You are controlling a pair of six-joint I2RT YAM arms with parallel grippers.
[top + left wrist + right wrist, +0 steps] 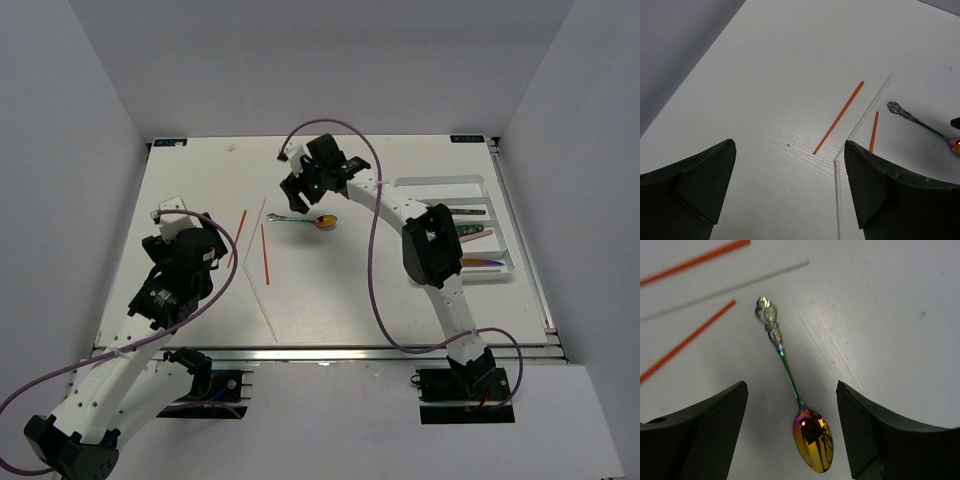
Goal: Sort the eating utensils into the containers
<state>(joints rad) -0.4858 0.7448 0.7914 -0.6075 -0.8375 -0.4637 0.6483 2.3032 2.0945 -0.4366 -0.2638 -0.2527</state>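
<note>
Right gripper (791,387) hangs over the far middle of the white table (350,290). Its jaws are apart and touch nothing that I can see. My left gripper (790,147) is spread wide and empty too, over the table's left side.

Against the right edge sits the white rectangular plastic cutlery tray (445,184), with a few utensils already lying along its long compartments. Between the two arms lie the thin chopsticks: two long white ones (862,117), a long red-orange one (839,117) and a second red-orange one (873,131) partly hidden behind my left finger.

The piece that matters is the small iridescent metal spoon (788,375) with its gold-purple bowl. It lies flat on the table directly under the right gripper, between the two fingers and clear of both. In the right wrist view its long axis runs from the ornate handle end, away from the wrist, to the bowl nearest the wrist, leaning slightly left. That puts it nearly square to the closing line. Seen from overhead, the bowl points toward the tray side. The right arm is clearly the nearer; the left is well apart, beyond the chopsticks. I judge that a straight descent and a close on the thin stem should do.
</note>
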